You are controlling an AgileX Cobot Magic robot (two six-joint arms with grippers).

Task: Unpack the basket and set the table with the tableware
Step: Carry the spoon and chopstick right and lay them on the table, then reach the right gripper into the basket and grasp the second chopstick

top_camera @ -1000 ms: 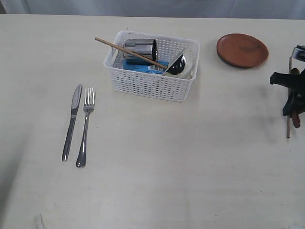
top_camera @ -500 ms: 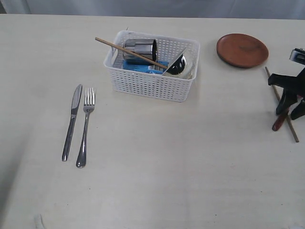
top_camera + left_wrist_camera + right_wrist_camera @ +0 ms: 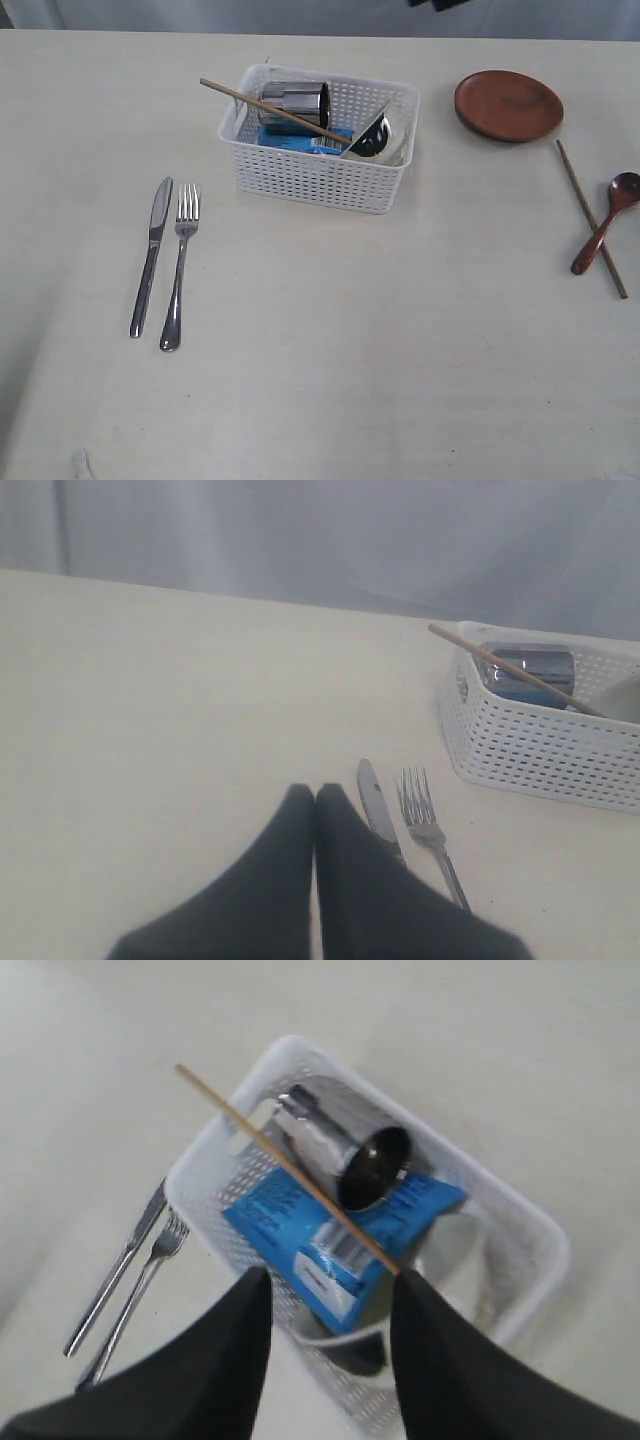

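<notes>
Exterior view: right jaws gone, spoon (image 3: 612, 212) crosses chopstick (image 3: 575, 180)

Our left gripper (image 3: 316, 790) shows as two matte black fingers (image 3: 370, 890), smooth wedges that are broad at the base and narrow to rounded tips. Our right gripper (image 3: 330, 1278) has the same plain black, tapering build, and its surfaces are dull and smooth.

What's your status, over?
Left gripper jaws shut, empty. Right gripper jaws open over basket. Cup, bowl, chopstick left in basket. Chopstick lies across cup.
</notes>
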